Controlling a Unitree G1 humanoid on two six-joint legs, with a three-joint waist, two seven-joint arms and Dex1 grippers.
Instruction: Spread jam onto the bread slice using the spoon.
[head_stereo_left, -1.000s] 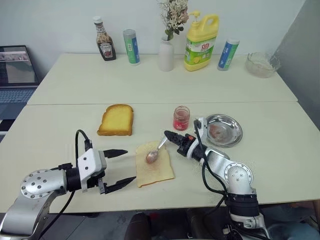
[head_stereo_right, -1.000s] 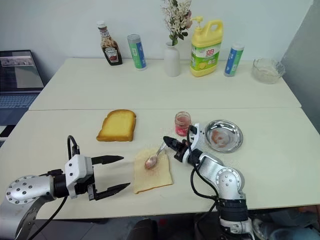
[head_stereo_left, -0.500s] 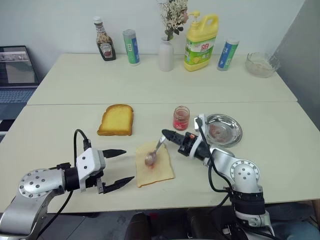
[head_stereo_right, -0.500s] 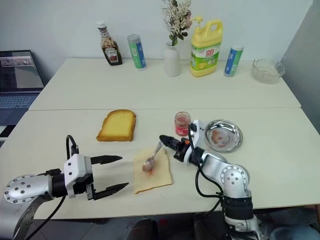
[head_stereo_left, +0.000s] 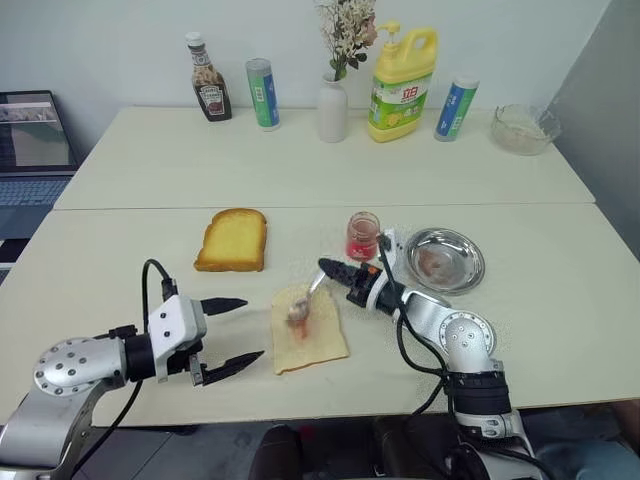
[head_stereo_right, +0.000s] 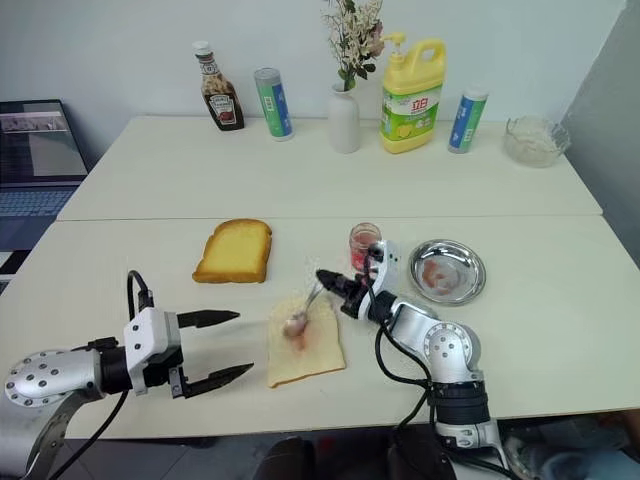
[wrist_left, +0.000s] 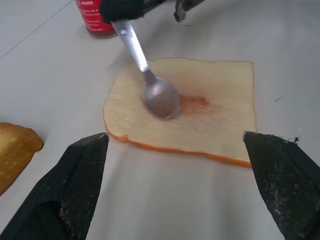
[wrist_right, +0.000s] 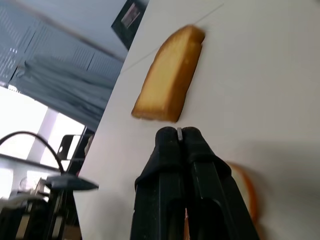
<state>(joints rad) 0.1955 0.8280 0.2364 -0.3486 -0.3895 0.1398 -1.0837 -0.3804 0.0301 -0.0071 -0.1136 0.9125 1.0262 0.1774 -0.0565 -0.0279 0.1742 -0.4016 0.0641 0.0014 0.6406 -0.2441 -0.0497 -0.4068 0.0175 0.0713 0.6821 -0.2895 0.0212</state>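
Observation:
The pale bread slice (head_stereo_left: 312, 335) lies flat near the table's front edge, with a reddish smear (wrist_left: 194, 101) of jam on it. My right gripper (head_stereo_left: 328, 268) is shut on the handle of the silver spoon (head_stereo_left: 301, 309). The spoon's bowl (wrist_left: 160, 96) rests on the slice beside the smear. The small jar of red jam (head_stereo_left: 362, 236) stands just behind that gripper. My left gripper (head_stereo_left: 253, 329) is open, hovering left of the slice with its fingers (wrist_left: 82, 180) spread wide and nothing between them.
A thicker golden slice (head_stereo_left: 232, 240) lies behind and to the left. A round steel dish (head_stereo_left: 447, 260) sits right of the jar. A sauce bottle (head_stereo_left: 209, 78), vase (head_stereo_left: 333, 105), yellow detergent bottle (head_stereo_left: 402, 85) and glass bowl (head_stereo_left: 520, 128) line the far edge.
The right gripper has drawn the spoon's bowl a little to the left across the slice, leaving a red smear. The left gripper stays open in the same spot.

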